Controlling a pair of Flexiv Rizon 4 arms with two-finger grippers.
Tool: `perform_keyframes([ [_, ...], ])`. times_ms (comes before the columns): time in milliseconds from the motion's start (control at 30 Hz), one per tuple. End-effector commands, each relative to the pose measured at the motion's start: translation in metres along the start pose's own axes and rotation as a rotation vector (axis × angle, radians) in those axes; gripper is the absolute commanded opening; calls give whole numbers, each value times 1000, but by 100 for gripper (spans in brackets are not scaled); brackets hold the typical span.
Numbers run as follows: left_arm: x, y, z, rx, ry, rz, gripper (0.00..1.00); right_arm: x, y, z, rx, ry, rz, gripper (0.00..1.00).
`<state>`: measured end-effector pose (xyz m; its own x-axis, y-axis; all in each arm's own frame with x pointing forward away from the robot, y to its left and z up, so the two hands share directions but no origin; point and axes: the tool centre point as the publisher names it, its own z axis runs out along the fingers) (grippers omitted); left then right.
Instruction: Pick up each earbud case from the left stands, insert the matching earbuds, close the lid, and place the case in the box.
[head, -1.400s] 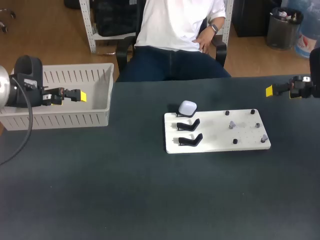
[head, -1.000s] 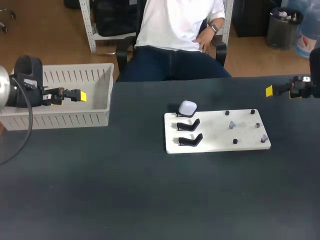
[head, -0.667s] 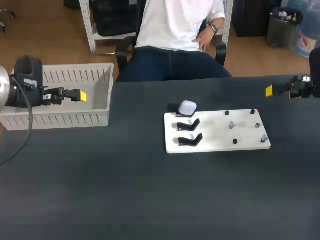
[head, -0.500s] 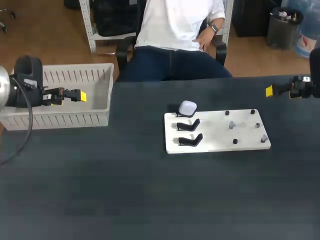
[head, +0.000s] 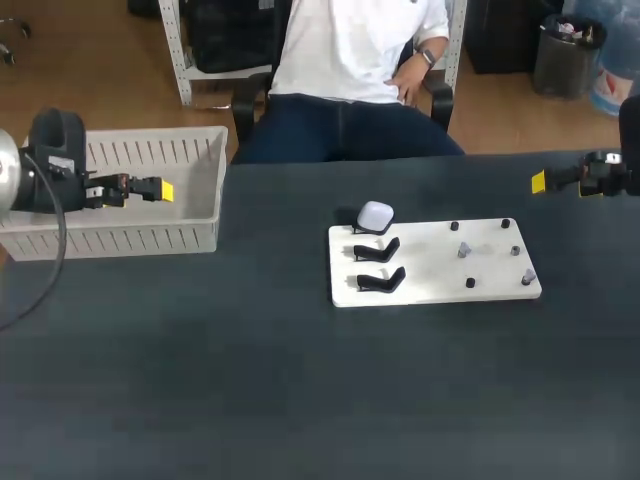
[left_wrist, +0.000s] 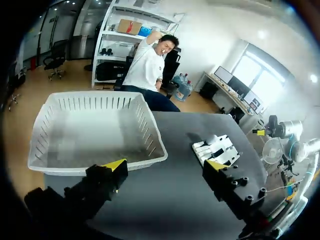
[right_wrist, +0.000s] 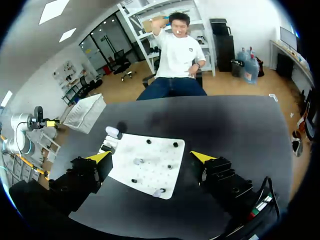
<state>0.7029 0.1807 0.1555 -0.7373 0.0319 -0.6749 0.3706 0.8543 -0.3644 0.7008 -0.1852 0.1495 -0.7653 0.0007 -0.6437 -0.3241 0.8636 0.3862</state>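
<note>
On the left, the left gripper hangs over the box. In its own wrist view the left gripper has its two yellow-tipped fingers spread wide with nothing between them. There is one box, a pale plastic basket with rectangular, slotted walls, standing at the far left corner of the dark matte table.

Near the middle lies one flat white board. At its far left corner sits the single earbud case, a smooth, rounded, pale pebble with its lid shut; only a dark edge of its support shows beneath it. Just in front of the case, two bare stands follow in a column, black and curved like hooks.

Six small pegs dot the right half of the board, some black, some greyish.

Far right, the right gripper hovers above the table's far edge, well apart from the board. Its wrist view shows the right gripper with its fingers wide apart and empty.
</note>
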Motion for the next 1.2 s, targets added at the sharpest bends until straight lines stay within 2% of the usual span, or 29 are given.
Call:
perform_keyframes([
  [33, -9, 3, 9, 269, -159, 225, 100, 0, 0, 0, 1, 0, 0, 100],
  [67, -10, 1, 11, 326, -178, 334, 100, 0, 0, 0, 1, 0, 0, 100],
  [133, -13, 2, 16, 393, -266, 392, 100, 0, 0, 0, 1, 0, 0, 100],
  [167, -15, 3, 19, 446, -283, 438, 100, 0, 0, 0, 1, 0, 0, 100],
  [200, -16, 4, 22, 427, -310, 451, 100, 0, 0, 0, 1, 0, 0, 100],
  [267, -18, 1, 25, 479, -356, 530, 100, 0, 0, 0, 1, 0, 0, 100],
  [400, -19, -11, 26, 552, -399, 671, 100, 0, 0, 0, 1, 0, 0, 100],
  [633, -9, -26, 19, 658, -480, 832, 100, 0, 0, 0, 1, 0, 0, 100],
  [800, -4, -37, 21, 719, -488, 963, 100, 0, 0, 0, 1, 0, 0, 100],
  [900, -4, -42, 25, 721, -482, 979, 100, 0, 0, 0, 1, 0, 0, 100],
  [1000, -5, -43, 29, 704, -464, 952, 100, 0, 0, 0, 1, 0, 0, 100],
  [1067, -6, -45, 29, 638, -440, 927, 100, 0, 0, 0, 1, 0, 0, 100],
  [1100, -7, -46, 30, 562, -399, 880, 100, 0, 0, 0, 1, 0, 0, 100],
  [1200, -7, -46, 30, 562, -399, 880, 100, 0, 0, 0, 1, 0, 0, 100],
])
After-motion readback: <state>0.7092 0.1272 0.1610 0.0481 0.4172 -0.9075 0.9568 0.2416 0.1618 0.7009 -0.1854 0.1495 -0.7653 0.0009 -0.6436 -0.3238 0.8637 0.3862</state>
